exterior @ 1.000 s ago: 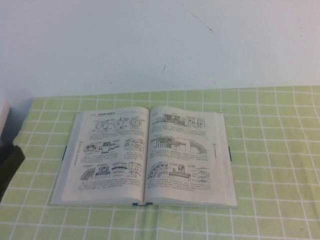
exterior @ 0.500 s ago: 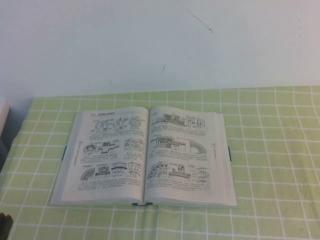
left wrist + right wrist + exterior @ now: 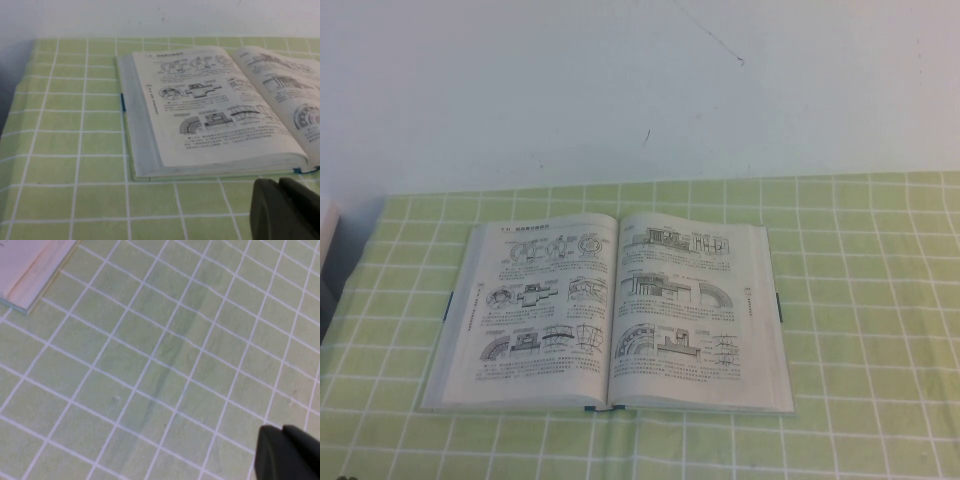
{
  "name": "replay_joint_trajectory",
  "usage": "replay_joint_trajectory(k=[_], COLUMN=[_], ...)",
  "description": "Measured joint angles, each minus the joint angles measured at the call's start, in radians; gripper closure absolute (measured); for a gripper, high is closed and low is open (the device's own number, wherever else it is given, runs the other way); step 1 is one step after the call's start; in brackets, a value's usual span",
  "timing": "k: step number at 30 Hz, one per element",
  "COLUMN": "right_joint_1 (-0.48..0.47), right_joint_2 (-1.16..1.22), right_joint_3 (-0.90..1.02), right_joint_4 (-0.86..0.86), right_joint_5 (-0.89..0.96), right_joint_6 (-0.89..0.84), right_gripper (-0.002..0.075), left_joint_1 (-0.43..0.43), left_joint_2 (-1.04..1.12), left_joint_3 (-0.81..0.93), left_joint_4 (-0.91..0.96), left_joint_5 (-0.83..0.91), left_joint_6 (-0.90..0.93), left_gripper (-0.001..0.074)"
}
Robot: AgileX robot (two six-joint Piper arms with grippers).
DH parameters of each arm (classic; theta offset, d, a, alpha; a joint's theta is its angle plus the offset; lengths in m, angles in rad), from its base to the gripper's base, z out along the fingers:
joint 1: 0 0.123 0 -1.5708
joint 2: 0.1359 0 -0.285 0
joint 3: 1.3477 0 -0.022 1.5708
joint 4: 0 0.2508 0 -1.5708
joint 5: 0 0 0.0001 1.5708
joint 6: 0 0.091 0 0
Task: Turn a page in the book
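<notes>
The book [image 3: 610,315] lies open and flat on the green checked cloth, blue cover edges showing along its sides. The page [image 3: 690,310] is the right-hand leaf, lying flat with line drawings of rings and arches face up. No gripper shows in the high view. In the left wrist view my left gripper [image 3: 277,182] is shut with nothing in it, hovering well off the book [image 3: 210,105], out past its near left corner. My right gripper [image 3: 282,429] is shut and empty over bare cloth, well away from the book's corner [image 3: 30,270].
The green cloth with white grid lines [image 3: 860,260] covers the table. A plain white wall [image 3: 640,90] rises behind it. A pale object [image 3: 325,225] shows at the far left edge with a dark gap below it.
The dark left arm at the high view's left edge has drawn back toward the near side and left that view. The book has not moved.
</notes>
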Motion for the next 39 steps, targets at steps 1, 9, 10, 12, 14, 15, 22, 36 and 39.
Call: replay_joint_trajectory(k=[1,9,10,12,14,15,22,36,39], right_joint_1=[0.000,0.000,0.000,0.000,0.000,0.000,0.000,0.000,0.000], right_joint_2=[0.000,0.000,0.000,0.000,0.000,0.000,0.000,0.000,0.000], right_joint_3=[0.000,0.000,0.000,0.000,0.000,0.000,0.000,0.000,0.000], right_joint_4=[0.000,0.000,0.000,0.000,0.000,0.000,0.000,0.000,0.000], right_joint_5=[0.000,0.000,0.000,0.000,0.000,0.000,0.000,0.000,0.000], right_joint_6=[0.000,0.000,0.000,0.000,0.000,0.000,0.000,0.000,0.000], right_gripper=[0.0728,0.0728,0.0728,0.0728,0.0728,0.0728,0.0728,0.0728,0.0728], left_joint_1=[0.024,0.094,0.094,0.094,0.094,0.094,0.094,0.092,0.092], left_joint_2=[-0.002,-0.002,-0.002,-0.002,-0.002,-0.002,-0.002,-0.002,-0.002], left_joint_3=[0.000,0.000,0.000,0.000,0.000,-0.002,-0.002,-0.002,-0.002], left_joint_4=[-0.014,-0.019,-0.019,-0.018,-0.018,-0.018,-0.010,0.000,0.000], left_joint_5=[0.005,0.005,0.005,0.005,0.008,0.008,0.009,0.012,0.012], left_joint_6=[-0.002,-0.004,-0.004,0.021,0.062,0.078,0.088,0.082,0.081], left_gripper=[0.0738,0.0738,0.0738,0.0738,0.0738,0.0738,0.0738,0.0738,0.0738])
